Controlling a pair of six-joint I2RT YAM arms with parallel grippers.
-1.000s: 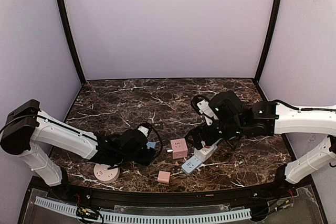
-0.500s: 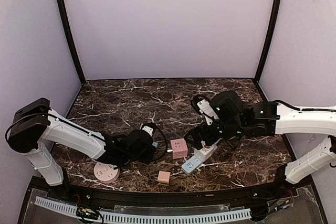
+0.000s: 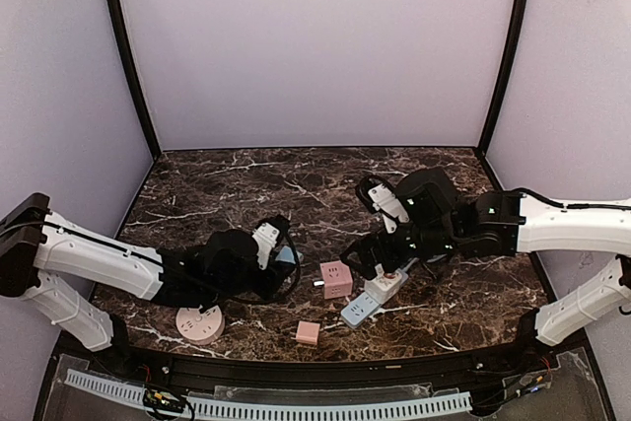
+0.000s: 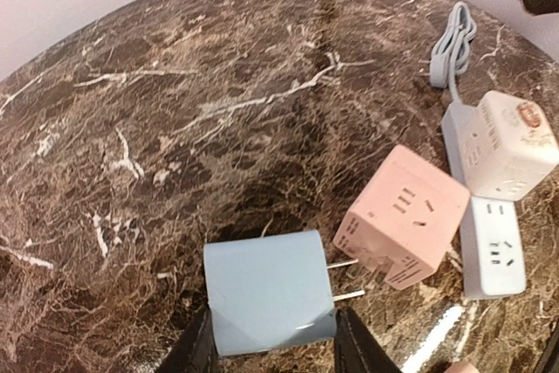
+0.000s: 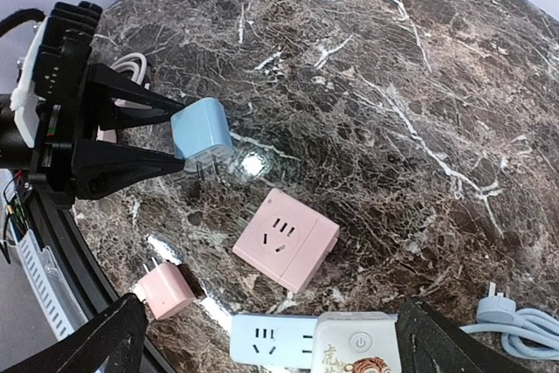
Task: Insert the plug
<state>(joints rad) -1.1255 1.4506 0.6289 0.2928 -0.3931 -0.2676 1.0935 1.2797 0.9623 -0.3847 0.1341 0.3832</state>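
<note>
My left gripper [image 4: 272, 342] is shut on a light blue plug [image 4: 271, 290], gripping its sides. Its two prongs point right at a pink cube socket [image 4: 402, 216] and are still well clear of the cube. In the top view the left gripper [image 3: 279, 263] holds the blue plug [image 3: 285, 257] just left of the pink cube [image 3: 336, 279]. The right wrist view shows the plug [image 5: 201, 133] held above the table, apart from the cube [image 5: 286, 238]. My right gripper [image 3: 389, 261] is open and empty above a pale blue power strip [image 3: 367, 305].
A white adapter block [image 5: 358, 347] sits plugged on the power strip [image 5: 266, 338]. A small pink plug [image 3: 308, 332] lies near the front edge. A round pink socket [image 3: 200, 323] lies at front left. A grey cable with its plug [image 5: 515, 314] lies to the right.
My left arm has changed pose, its gripper rising, while the blue plug stays just left of the pink cube. The right arm has barely moved.
</note>
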